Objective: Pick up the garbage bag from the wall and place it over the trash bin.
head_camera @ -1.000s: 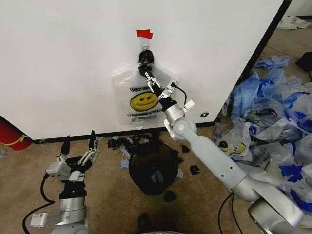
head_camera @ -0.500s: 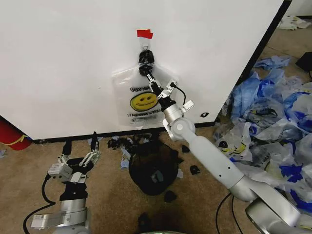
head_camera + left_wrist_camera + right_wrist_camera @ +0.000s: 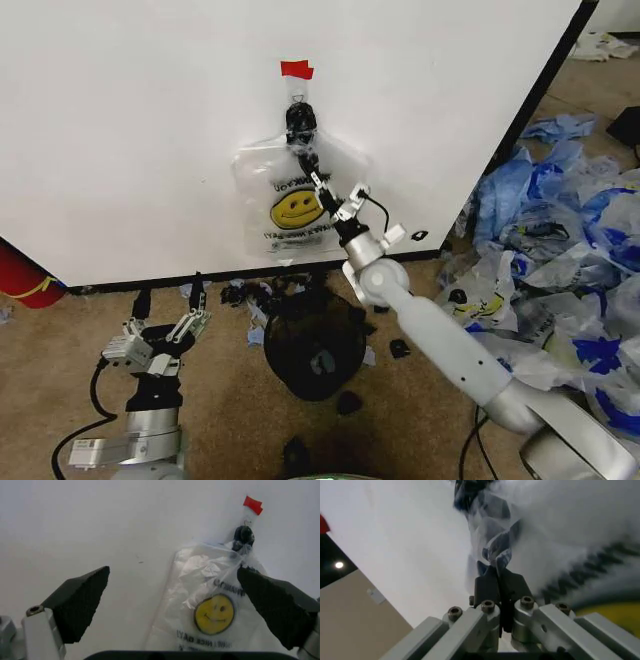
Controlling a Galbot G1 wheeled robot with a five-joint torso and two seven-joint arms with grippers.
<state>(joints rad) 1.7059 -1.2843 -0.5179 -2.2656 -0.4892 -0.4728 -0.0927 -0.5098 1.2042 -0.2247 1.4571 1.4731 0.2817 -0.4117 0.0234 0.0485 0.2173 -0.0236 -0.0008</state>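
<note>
Head view: I see the garbage bag (image 3: 293,195) hanging flat against the white wall (image 3: 130,130), its twisted handles caught on a black hook (image 3: 299,120) just below a strip of red tape (image 3: 296,69). My right gripper (image 3: 314,171) is raised to the bag's upper part, just under the hook, with the arm reaching up from the lower right. The trash bin (image 3: 315,340) sits on the carpet floor (image 3: 220,400) near the wall's foot, below the bag. Dark scraps (image 3: 350,403) lie around it. A heap of blue-streaked bags (image 3: 560,250) covers the floor to the right. My left gripper (image 3: 168,322) is low on the left, well apart from the bag, fingers spread.

Left wrist view: both dark pads (image 3: 80,600) stand wide apart with nothing between them. Beyond them the wall, the tape, the hook and the bag's yellow smiley face (image 3: 214,614) with black lettering show, seen from closer up than my head camera gives.

Right wrist view: this is the close detail the others lack. The right fingers (image 3: 487,588) are pressed together, pinching a twisted strand of the bag's blue-marked plastic (image 3: 495,551). The yellow print sits at the frame's lower corner.
</note>
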